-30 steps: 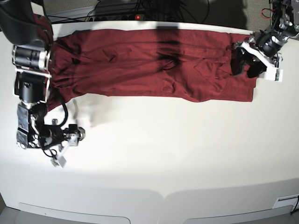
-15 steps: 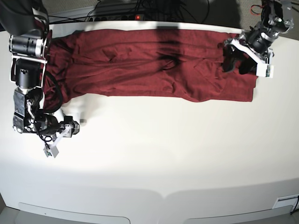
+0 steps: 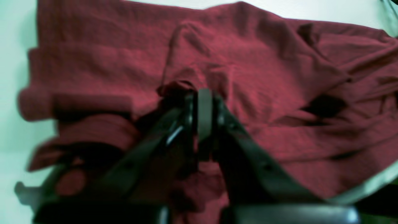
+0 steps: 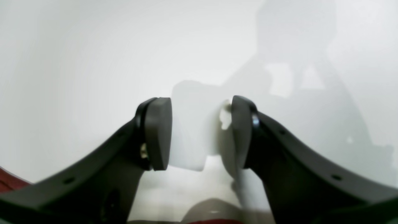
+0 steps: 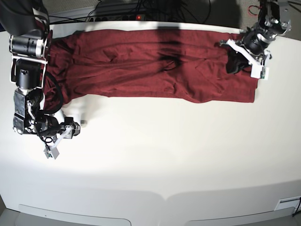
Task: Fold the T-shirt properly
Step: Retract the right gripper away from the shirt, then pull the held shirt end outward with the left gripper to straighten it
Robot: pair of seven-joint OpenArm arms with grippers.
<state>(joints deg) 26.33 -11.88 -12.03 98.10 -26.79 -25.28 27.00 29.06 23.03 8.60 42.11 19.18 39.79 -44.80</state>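
White table [image 5: 164, 150] under everything, smooth and bright, cables and dark hardware along the far edge in the base view. T-shirt [image 5: 141, 82] lay as a long rumpled maroon strip across the far part of the table, creased and layered, not flat.

Left gripper [image 3: 200, 124] was at the strip's end on the base view's right, above the cloth. Fingers were closed, tips together, with fabric bunched right at them; could not tell whether any cloth was pinched between. Shirt spread out on both sides of the tips in the left wrist view.

Right gripper [image 4: 201, 133] was open, nothing between the fingers, over bare table on the near side of the shirt's other end. Tips sat apart from the cloth; only bits of maroon showed along the bottom of the right wrist view. Its shadow [image 4: 189, 124] fell on the white surface.
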